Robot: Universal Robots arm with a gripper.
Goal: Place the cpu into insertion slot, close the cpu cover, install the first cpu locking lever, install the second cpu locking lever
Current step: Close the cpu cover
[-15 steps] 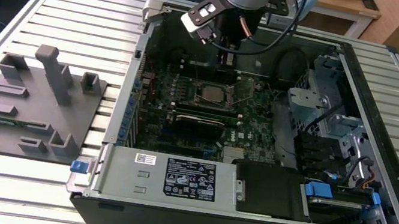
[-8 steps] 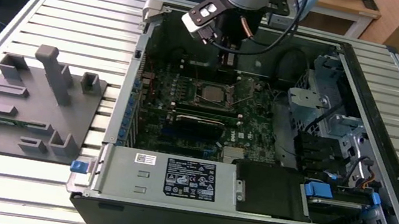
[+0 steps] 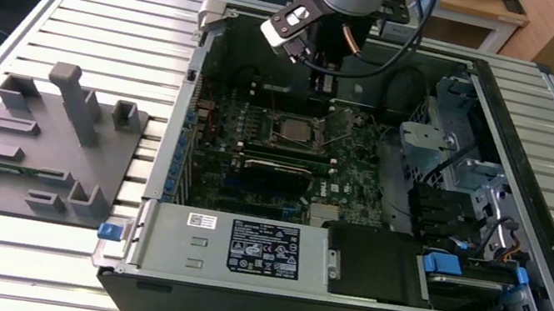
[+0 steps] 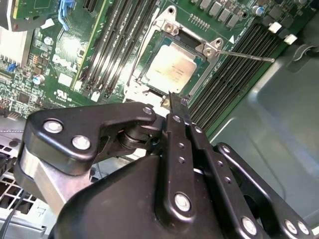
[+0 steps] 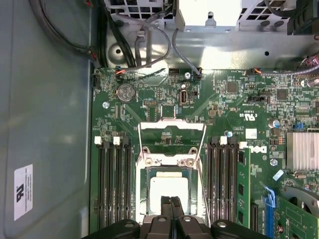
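The gripper [image 5: 172,205] has its two fingers pressed together with nothing between them, and its tip hangs just above the near edge of the insertion slot [image 5: 143,199]. The cpu [image 5: 169,191] already lies flat inside that slot, silver-grey top up and seemingly square to the rim.

At the slot's far edge the cpu cover [image 5: 172,123] stands raised on its hinge and is not yet closed. A thin locking lever [image 4: 249,56] sticks out sideways from the slot, over the long black memory slots [image 5: 112,184] that flank it on the motherboard [image 5: 224,114].

The chip looks light, rigid and smooth, and the contacts under it are probably delicate, so it should not be pushed or dragged. The cover is thin stiff sheet metal that swings freely. It is best pressed on its free top bar, away from the hinge. The lever is springy wire that is likely to slip, so it should be caught near its end.
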